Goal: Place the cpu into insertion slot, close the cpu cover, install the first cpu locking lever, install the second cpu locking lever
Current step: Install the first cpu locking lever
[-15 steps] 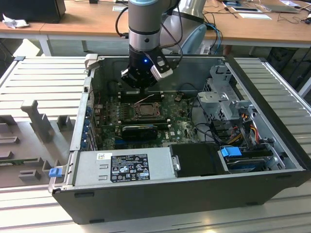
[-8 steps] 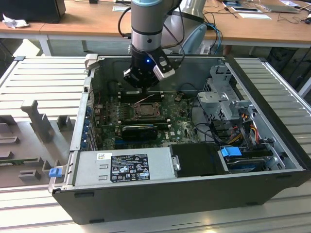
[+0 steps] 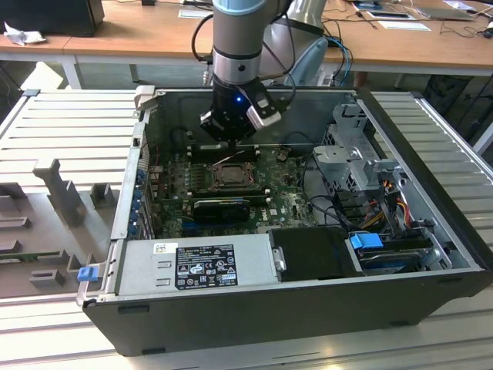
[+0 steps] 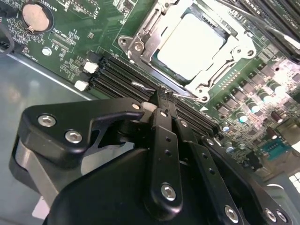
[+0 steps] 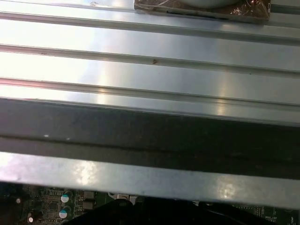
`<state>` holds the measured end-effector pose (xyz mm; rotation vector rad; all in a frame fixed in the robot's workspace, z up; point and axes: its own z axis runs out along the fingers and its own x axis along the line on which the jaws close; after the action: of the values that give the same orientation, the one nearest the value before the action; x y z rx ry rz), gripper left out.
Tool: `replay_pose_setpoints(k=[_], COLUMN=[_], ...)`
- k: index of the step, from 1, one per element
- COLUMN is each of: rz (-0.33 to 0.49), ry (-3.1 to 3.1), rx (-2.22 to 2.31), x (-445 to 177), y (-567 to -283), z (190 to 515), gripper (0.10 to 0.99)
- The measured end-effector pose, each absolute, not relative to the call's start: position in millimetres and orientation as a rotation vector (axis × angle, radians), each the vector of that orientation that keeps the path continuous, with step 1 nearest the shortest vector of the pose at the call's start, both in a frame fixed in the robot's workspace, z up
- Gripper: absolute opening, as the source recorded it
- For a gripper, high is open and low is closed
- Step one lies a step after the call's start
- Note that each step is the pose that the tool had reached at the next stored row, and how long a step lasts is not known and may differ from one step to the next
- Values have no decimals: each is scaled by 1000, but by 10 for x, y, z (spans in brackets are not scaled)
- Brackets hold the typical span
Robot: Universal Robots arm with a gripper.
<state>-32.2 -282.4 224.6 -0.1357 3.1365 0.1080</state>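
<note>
The cpu [image 4: 192, 44], a pale silvery square, lies in the insertion slot [image 3: 229, 176] on the green motherboard [image 4: 70, 42]. The cpu cover [image 4: 140, 35], a metal frame, lies down around it. My gripper [image 4: 161, 96] hangs just over the socket's edge in the exterior view [image 3: 231, 145], with its black fingers [image 4: 161, 136] shut together. A thin locking lever [image 4: 143, 86] runs right up to the fingertips; I cannot tell whether it is pinched or only touched. The exterior view shows this lever [image 3: 228, 160] slanting up over the socket.
Black memory slots [image 4: 117, 77] run beside the socket, under the fingers. A coin battery [image 4: 36, 16] sits further off. The open case [image 3: 431, 231] holds a power supply [image 3: 200, 266] at the front and a drive cage [image 3: 354, 150] with cables at the exterior view's right.
</note>
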Motion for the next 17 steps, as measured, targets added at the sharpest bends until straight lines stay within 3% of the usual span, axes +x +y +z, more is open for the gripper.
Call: replay_pose_setpoints(k=[17], rz=[108], ry=[3137], rx=[-133], x=[-178], y=[-2806], z=[2130], gripper=[106])
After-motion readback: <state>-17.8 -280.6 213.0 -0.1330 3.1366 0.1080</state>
